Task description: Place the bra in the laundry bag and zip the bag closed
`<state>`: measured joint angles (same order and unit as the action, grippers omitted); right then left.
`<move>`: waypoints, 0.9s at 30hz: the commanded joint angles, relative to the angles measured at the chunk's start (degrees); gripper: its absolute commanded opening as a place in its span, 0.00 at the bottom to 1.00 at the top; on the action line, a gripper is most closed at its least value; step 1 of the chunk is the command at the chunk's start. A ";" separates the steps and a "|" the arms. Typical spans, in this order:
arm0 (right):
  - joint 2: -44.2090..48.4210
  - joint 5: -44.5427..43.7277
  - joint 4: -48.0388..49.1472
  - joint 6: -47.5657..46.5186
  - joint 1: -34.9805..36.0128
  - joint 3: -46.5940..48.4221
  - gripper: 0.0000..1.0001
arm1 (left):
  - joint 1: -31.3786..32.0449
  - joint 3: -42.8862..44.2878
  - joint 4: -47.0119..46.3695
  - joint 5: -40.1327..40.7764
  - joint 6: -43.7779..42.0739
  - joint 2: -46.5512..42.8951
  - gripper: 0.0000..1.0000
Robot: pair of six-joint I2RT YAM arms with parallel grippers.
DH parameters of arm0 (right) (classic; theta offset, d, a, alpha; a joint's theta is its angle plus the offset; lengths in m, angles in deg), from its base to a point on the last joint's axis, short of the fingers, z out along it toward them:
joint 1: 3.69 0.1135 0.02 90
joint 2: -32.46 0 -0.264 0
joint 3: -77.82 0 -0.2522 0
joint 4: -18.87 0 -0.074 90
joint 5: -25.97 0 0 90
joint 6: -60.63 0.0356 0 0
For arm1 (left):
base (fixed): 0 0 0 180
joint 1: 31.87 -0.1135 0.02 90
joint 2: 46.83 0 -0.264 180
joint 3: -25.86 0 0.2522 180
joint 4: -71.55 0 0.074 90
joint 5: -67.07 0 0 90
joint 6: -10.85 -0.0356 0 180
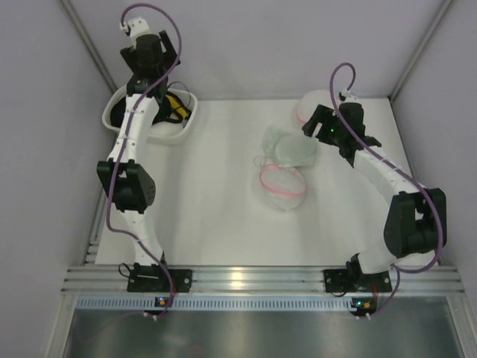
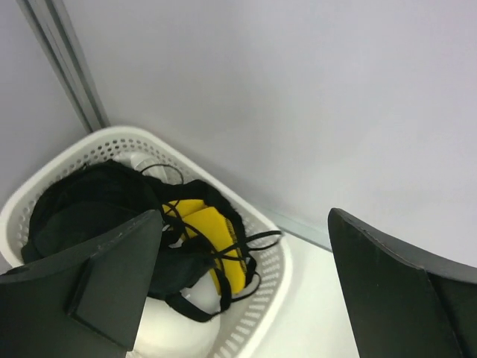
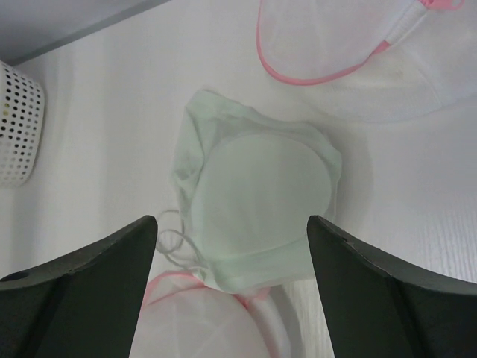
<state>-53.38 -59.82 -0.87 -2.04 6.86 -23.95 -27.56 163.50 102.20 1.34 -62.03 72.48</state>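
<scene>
A pale green bag lies on the table right of centre, its near edge resting on the rim of the laundry bag [image 1: 282, 183], a round white mesh pouch with a pink zipper ring. My right gripper [image 1: 318, 125] is open just right of the pale green bag. In the right wrist view its jaws [image 3: 231, 221] stand wide to either side of the pale green bag, above it, with the laundry bag [image 3: 201, 324] at the bottom edge. My left gripper [image 1: 154, 45] is open and empty, raised over the far-left basket; it also shows in the left wrist view [image 2: 246, 224].
A second mesh pouch with a pink rim [image 1: 310, 103] [image 3: 343, 37] lies behind the pale green bag at the back wall. A white plastic oval basket [image 1: 118, 108] [image 2: 277, 257] at the far left holds a black tangle with yellow bits [image 2: 197, 231]. Walls enclose three sides.
</scene>
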 commanded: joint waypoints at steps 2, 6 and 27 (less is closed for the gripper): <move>-4.06 0.10 1.41 1.49 -0.79 2.68 0.83 | 6.04 1.82 5.34 0.51 -4.20 -11.72 0.99; -9.85 0.62 1.85 2.20 -0.79 5.22 0.80 | 13.41 -9.67 5.18 -2.56 -2.37 -16.64 0.99; -16.73 -4.99 -2.11 0.53 -0.79 2.86 0.62 | 24.33 -24.12 -10.11 -34.55 15.38 -3.30 0.93</move>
<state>-71.06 -62.51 -3.03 -0.84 6.64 -22.01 -3.91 139.23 98.66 -28.43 -49.79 68.96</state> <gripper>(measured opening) 0.617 0.929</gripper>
